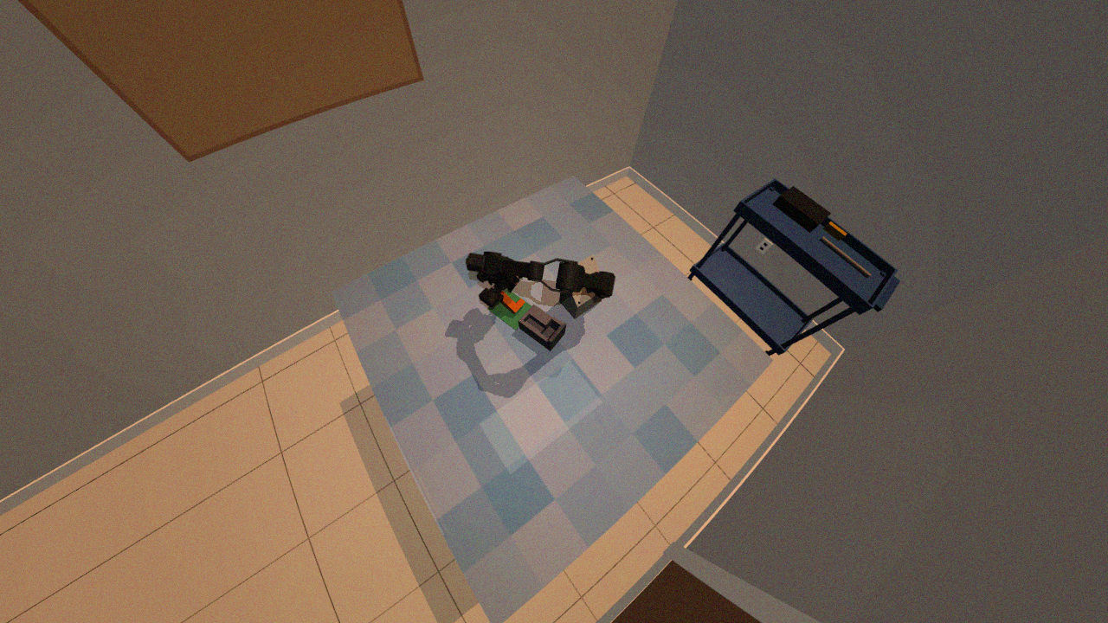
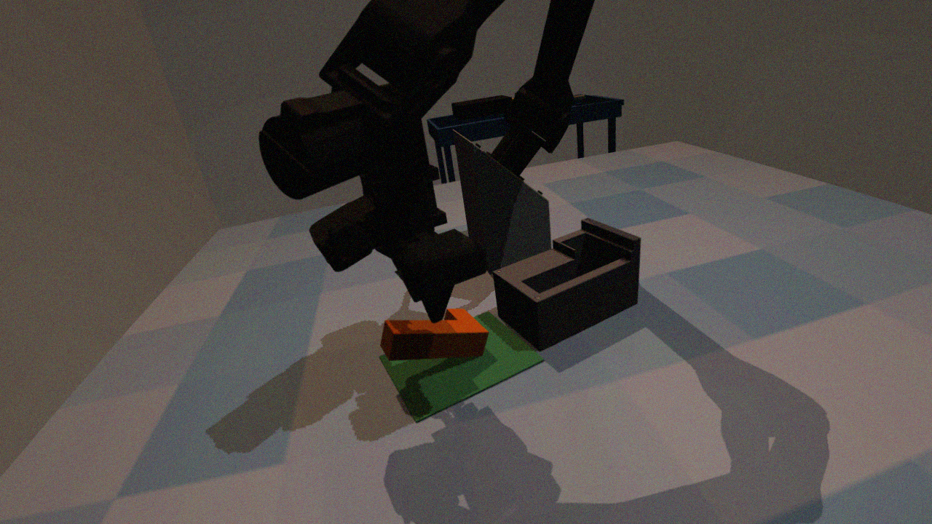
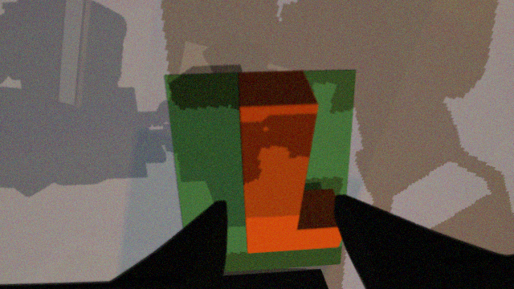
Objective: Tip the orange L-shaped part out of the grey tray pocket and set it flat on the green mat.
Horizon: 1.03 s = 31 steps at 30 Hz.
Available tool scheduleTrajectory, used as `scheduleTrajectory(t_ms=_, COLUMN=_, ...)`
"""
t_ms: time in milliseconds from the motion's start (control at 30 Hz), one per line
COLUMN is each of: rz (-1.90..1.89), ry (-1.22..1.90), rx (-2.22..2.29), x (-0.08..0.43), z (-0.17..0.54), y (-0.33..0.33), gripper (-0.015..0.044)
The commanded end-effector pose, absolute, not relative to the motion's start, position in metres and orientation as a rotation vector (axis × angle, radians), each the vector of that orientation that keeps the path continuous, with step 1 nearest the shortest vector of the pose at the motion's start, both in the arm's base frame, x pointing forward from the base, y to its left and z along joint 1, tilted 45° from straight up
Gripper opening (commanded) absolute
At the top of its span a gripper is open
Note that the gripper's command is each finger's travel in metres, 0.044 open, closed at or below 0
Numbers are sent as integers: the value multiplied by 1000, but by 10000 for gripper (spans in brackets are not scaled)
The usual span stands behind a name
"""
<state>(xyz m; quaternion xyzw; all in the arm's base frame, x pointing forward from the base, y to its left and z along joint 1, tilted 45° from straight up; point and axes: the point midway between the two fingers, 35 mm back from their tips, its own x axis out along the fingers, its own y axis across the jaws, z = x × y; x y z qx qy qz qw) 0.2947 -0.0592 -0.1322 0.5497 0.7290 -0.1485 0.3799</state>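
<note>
Orange part [image 3: 277,177] lies flat on green mat [image 3: 201,160], L-foot nearest the claw [image 3: 281,225]. Claw fingers stand apart, gripping nothing, consistent with release. Grey tray [image 2: 566,280] pocket vacant.

The top view sits way up high, looking steeply down, so the arm [image 1: 542,280] and grey tray [image 1: 544,327] come out tiny. The exterior view is low and close, facing the tray [image 2: 566,287] and green mat [image 2: 469,378] with the arm looming near. The wrist view stares straight down past the fingertips at that same mat [image 3: 201,160], very near.
</note>
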Motion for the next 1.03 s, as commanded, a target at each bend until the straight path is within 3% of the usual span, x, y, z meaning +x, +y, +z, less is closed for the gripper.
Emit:
scheduleTrajectory(t_ms=0, rz=-379, ry=1858, rx=1400, x=298, z=-123, y=-70, gripper=315)
scheduleTrajectory(t_ms=133, rz=-382, ry=1857, rx=1403, x=304, z=-88, y=-104, gripper=400)
scheduleTrajectory(t_ms=1000, rz=-385, ry=1828, rx=1415, x=307, z=-74, y=-119, gripper=400)
